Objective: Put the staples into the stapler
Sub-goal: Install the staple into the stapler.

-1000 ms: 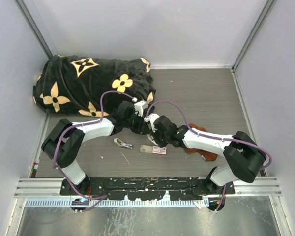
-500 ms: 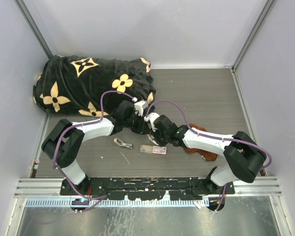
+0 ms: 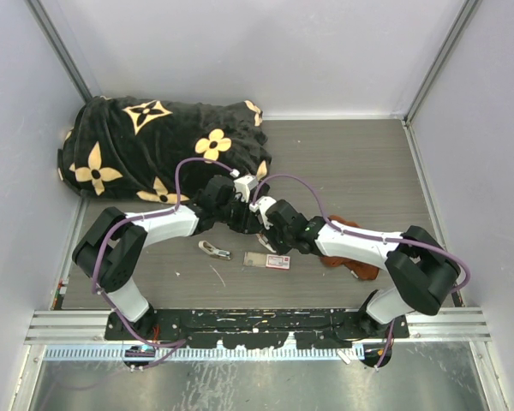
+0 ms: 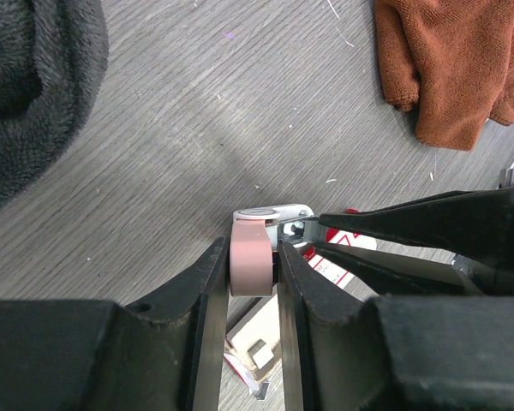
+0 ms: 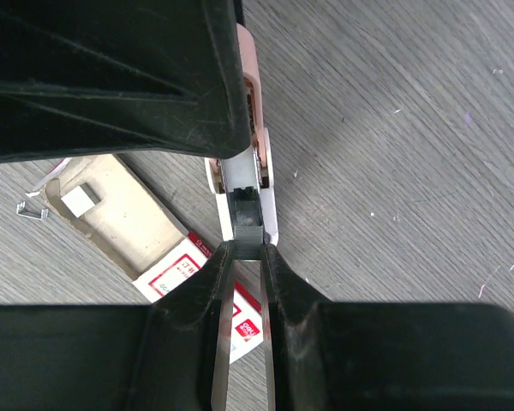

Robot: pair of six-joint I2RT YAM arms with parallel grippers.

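The rounded pink plastic stapler is clamped by the left gripper, a strip of staples at its metal channel by the right gripper.

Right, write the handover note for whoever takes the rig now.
Left gripper: shut on the stapler, held over the table.
Right gripper: shut on a strip of staples, at the stapler's channel.
Box: open on the table just below; a small block that looks like staples lies in it.
Done: stapler lifted, held by the left arm, its channel exposed.
Left: strip still in the right gripper, at the channel. Seat it, close the stapler.
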